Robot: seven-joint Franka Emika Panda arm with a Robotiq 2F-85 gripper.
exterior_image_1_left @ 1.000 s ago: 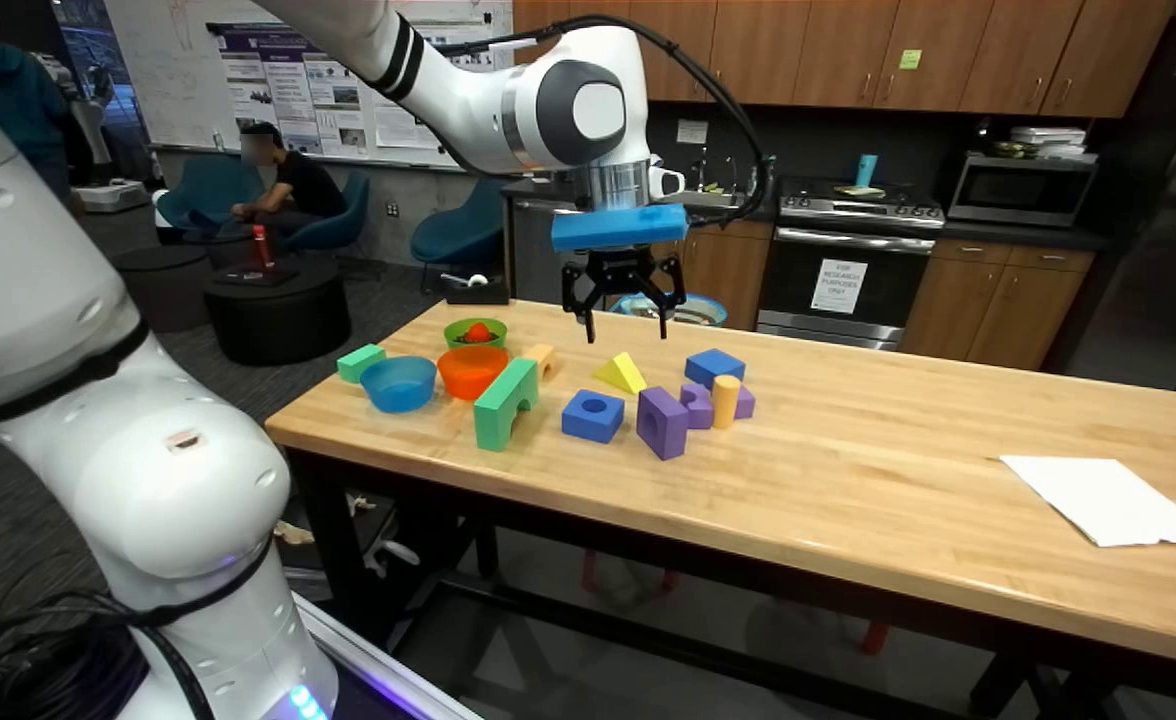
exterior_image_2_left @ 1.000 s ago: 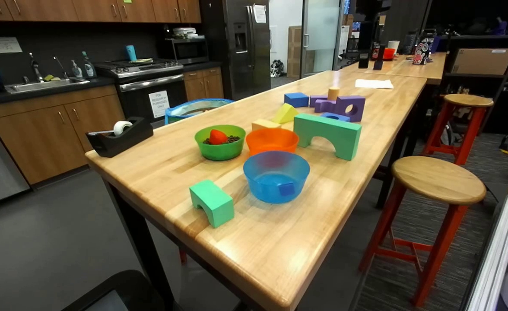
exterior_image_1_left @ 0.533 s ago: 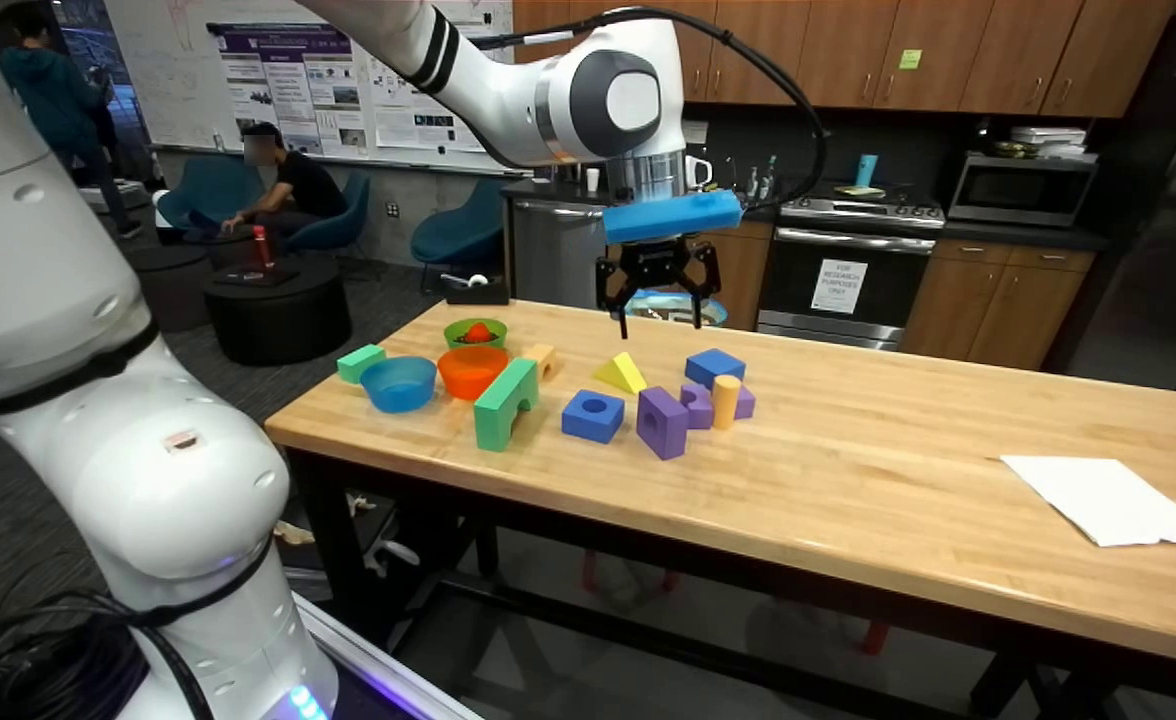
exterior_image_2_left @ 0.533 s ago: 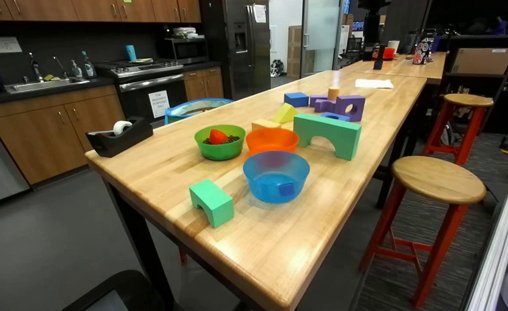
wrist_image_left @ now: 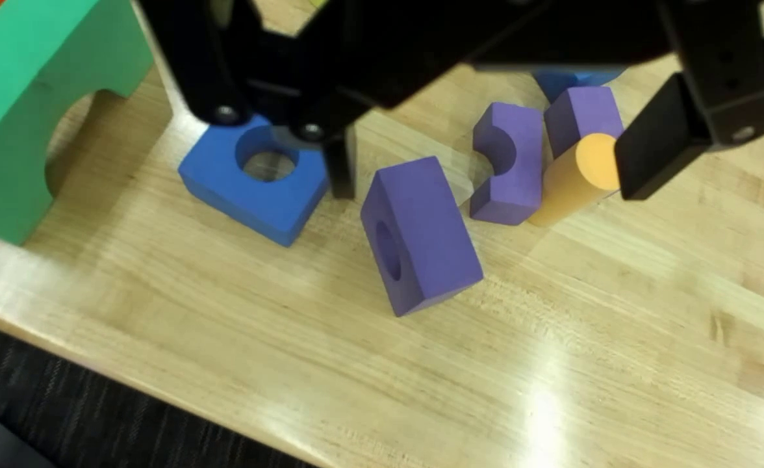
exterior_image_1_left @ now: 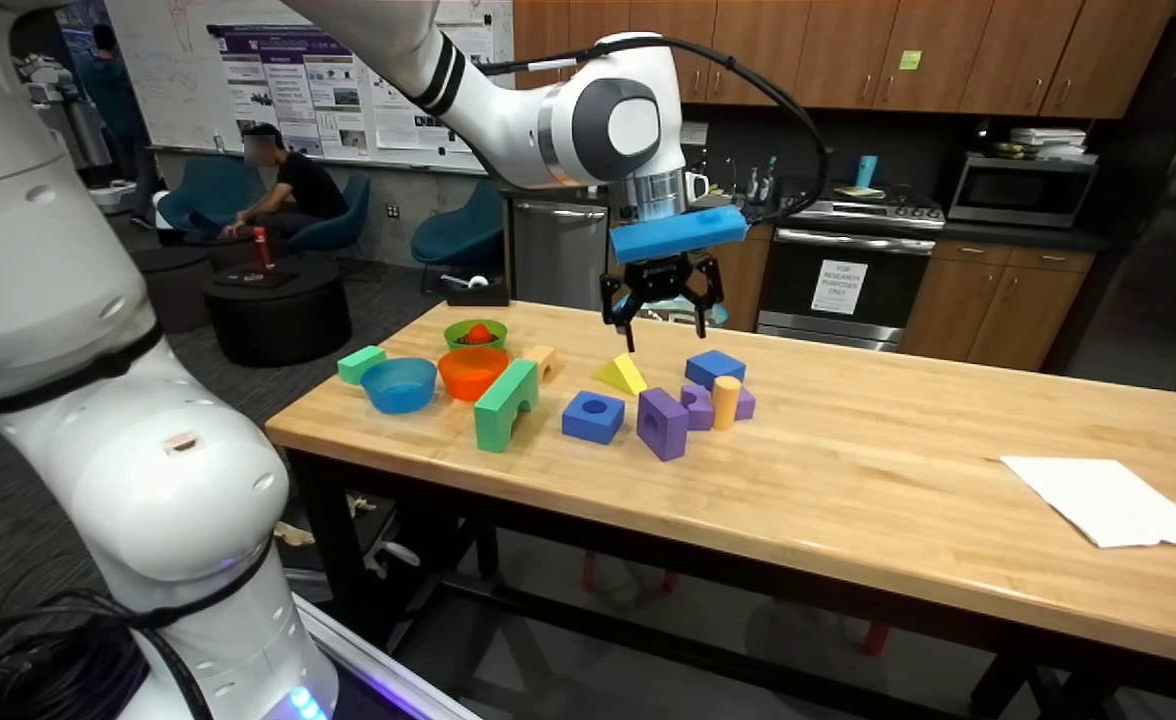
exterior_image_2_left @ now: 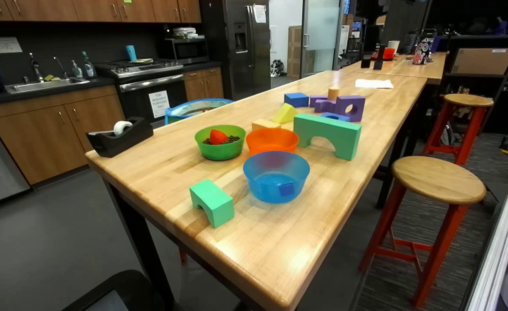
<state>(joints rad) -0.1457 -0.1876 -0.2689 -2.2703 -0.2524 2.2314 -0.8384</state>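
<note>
My gripper [exterior_image_1_left: 666, 338] is black, with its fingers spread wide and nothing between them. It hangs well above the wooden table [exterior_image_1_left: 848, 470]. In the wrist view, the gripper [wrist_image_left: 488, 195] frames a notched purple block [wrist_image_left: 525, 175] and an upright orange cylinder [wrist_image_left: 567, 185]. The right finger overlaps the cylinder's edge there, apart from it in height. A purple block with a hole [wrist_image_left: 437, 240] stands just in front. A blue block with a hole [wrist_image_left: 252, 192] lies by the left finger. A yellow wedge [exterior_image_1_left: 622, 373] and a blue block [exterior_image_1_left: 715, 366] lie behind.
Blue [exterior_image_2_left: 275, 185], orange [exterior_image_2_left: 272, 140] and green [exterior_image_2_left: 219, 151] bowls stand at one table end; the green one holds a red piece and dark bits. A tall green arch [exterior_image_2_left: 329, 129], a small green arch [exterior_image_2_left: 213, 201], a tape dispenser [exterior_image_2_left: 120, 138] and paper [exterior_image_1_left: 1098, 495] lie about.
In an exterior view, the arm and gripper have moved right over the last second, then lowered a little. The fingers stay spread. The blocks and bowls have not moved. A person in the background walks right.
</note>
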